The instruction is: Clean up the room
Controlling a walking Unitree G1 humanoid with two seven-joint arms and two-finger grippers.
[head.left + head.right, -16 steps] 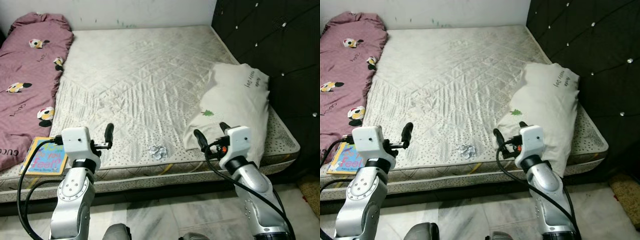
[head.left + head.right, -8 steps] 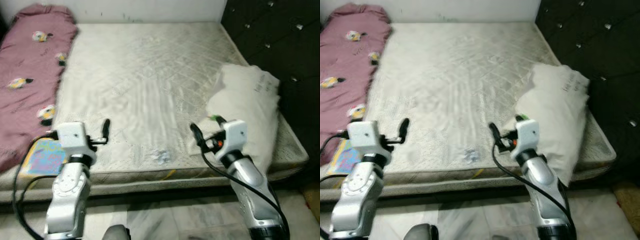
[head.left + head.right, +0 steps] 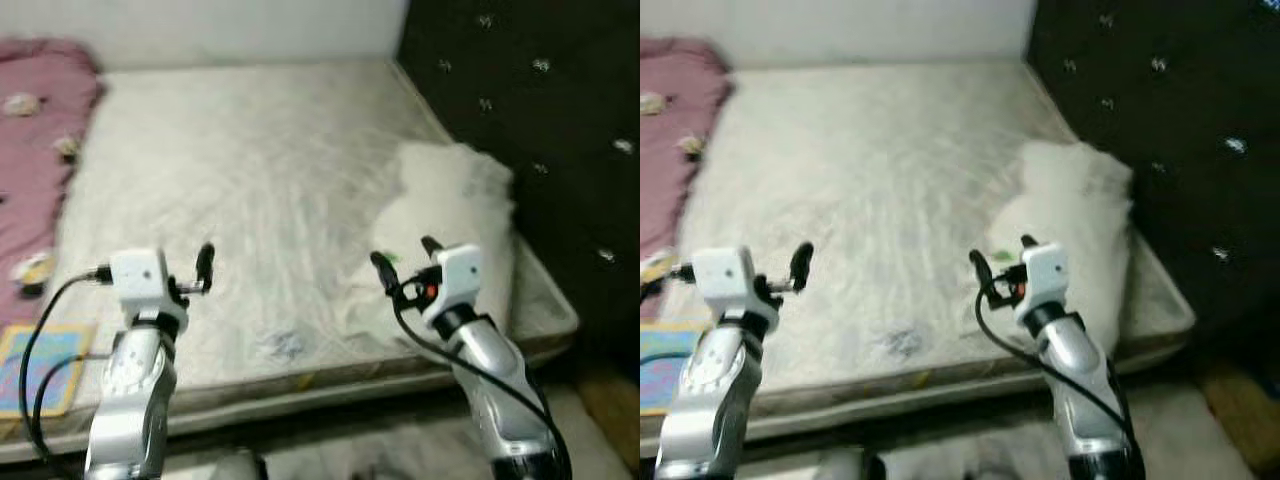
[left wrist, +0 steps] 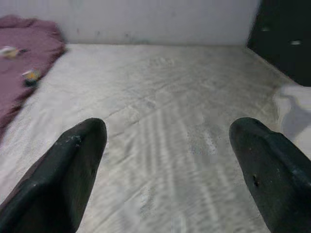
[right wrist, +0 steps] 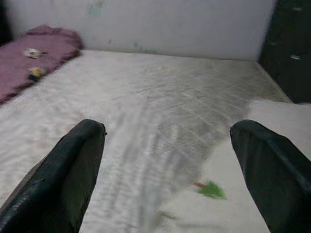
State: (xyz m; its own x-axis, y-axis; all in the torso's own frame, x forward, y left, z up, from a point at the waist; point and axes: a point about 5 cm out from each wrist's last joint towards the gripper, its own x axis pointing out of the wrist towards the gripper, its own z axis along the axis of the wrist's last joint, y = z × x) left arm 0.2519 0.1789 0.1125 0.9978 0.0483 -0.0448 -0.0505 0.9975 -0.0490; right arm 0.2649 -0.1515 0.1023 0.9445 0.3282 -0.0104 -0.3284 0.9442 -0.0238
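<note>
Blurred head views of a bare quilted mattress (image 3: 250, 170) against a white wall (image 3: 220, 30), dark tufted headboard (image 3: 520, 130) along the robot's right. White pillow (image 3: 450, 215) lying by the headboard on the right half of the mattress, a small green mark (image 5: 211, 190) near its near corner. Crumpled scrap of paper (image 3: 283, 345) — small, whitish, blurred — resting on the mattress close to the near edge, between the two arms and touching neither. Purple blanket (image 3: 35, 130) with cartoon character print bunched along the far left side; a colourful book (image 3: 40, 365) flat at the near left corner, just beside the blanket. Left claw (image 3: 205, 265) raised over the near left part of the mattress, fingers (image 4: 73, 170) well apart, nothing between them, bare quilting ahead in its wrist view. Right claw (image 3: 405, 262) raised over the near edge just in front of the pillow — fingers (image 5: 73, 170) likewise spread wide and empty, the pillow's corner and green mark lying between and below them in its wrist view. Both silver forearms angled up from the bottom of the frame, black cables looping beside each. Pale floor (image 3: 370, 455) visible below the mattress edge.
</note>
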